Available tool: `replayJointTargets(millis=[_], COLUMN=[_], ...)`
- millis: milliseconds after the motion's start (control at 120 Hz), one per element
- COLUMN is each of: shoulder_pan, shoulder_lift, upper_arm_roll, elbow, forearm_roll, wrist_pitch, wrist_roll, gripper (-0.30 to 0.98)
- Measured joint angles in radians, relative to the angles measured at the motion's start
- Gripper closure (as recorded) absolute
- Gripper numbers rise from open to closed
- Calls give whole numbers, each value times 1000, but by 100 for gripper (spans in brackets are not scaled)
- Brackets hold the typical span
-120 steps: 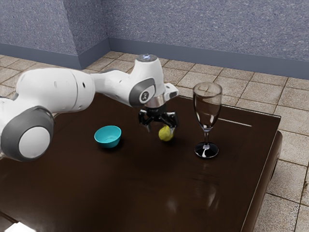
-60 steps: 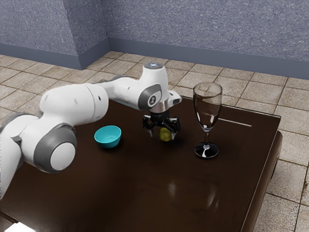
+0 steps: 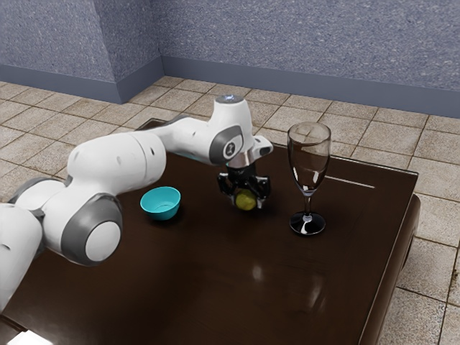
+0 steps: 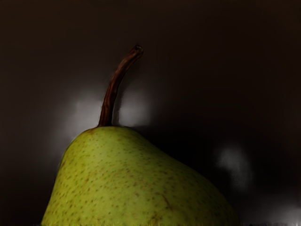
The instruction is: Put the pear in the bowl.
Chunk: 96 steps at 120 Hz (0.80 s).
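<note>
While black two-part jaws straddle it, speckled yellow-green pear (image 3: 246, 200) lies between them | closed or not: cannot tell

Bowl (image 3: 161, 205), wineglass (image 3: 307, 224) on table (image 3: 208, 287); pear (image 3: 246, 201) between, bowl toward exterior view's left.

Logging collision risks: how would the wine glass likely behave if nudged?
The wine glass would probably tip if pushed high, its tall cup on a thin stem. Its transparent walls suggest fragility. A low push might slide it, as the foot rests on a glossy table.
</note>
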<state>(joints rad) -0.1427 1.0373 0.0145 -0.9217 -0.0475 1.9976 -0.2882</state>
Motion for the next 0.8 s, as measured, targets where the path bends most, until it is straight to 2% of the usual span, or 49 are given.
replayJointTargets(millis=[108, 300, 400, 533, 617, 800], shoulder_pan=[0, -1, -1, -2, -1, 3], shoulder_lift=[-1, -12, -64, -273, -403, -456], upper_arm_roll=[7, 16, 25, 38, 94, 230], elbow=[2, 2, -7, -259, -439, -551], forearm_roll=[-2, 0, 4, 9, 14, 9], wrist_pitch=[-10, -32, -60, -80, -79, -96], wrist_roll=[7, 13, 15, 10, 3, -7], gripper=[28, 34, 36, 37, 37, 38])
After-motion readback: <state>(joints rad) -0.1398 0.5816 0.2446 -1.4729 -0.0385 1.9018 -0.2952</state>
